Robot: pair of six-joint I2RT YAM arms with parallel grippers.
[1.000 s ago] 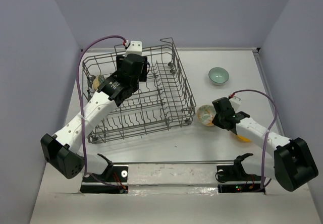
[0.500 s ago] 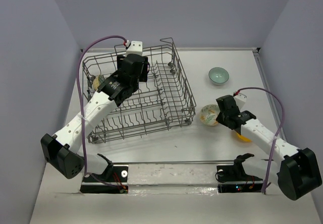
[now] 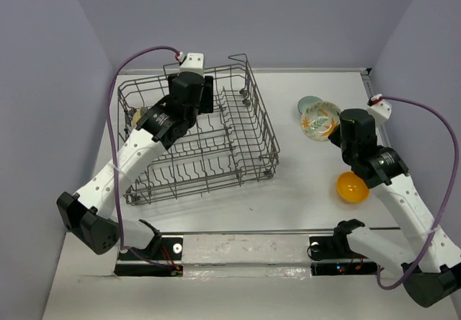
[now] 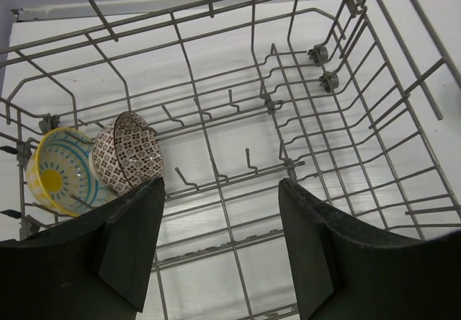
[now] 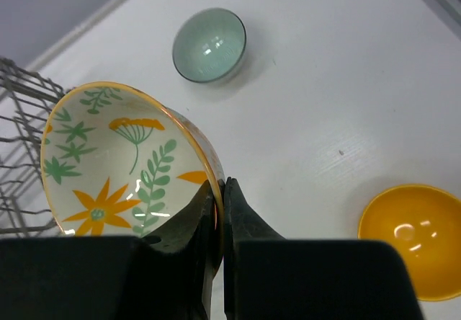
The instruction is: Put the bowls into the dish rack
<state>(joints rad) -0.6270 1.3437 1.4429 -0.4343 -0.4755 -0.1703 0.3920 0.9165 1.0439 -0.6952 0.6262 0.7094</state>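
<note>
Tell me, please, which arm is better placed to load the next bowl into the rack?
Right. The right pincer is shut on the leaf bowl, held tilted above the table. The left pincer hangs open and empty over the rack.

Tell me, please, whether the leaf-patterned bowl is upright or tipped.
Tipped: the leaf-patterned bowl is held on edge, its rim pinched in the right gripper.

Both same build: left arm (image 3: 121,167) and right arm (image 3: 401,199) are white tube links with chunky black joint housings (image 3: 86,223), a purple cable (image 3: 110,107) looped off each white wrist cap (image 3: 191,63), and matte black wedge-shaped fingers (image 4: 135,242).
</note>
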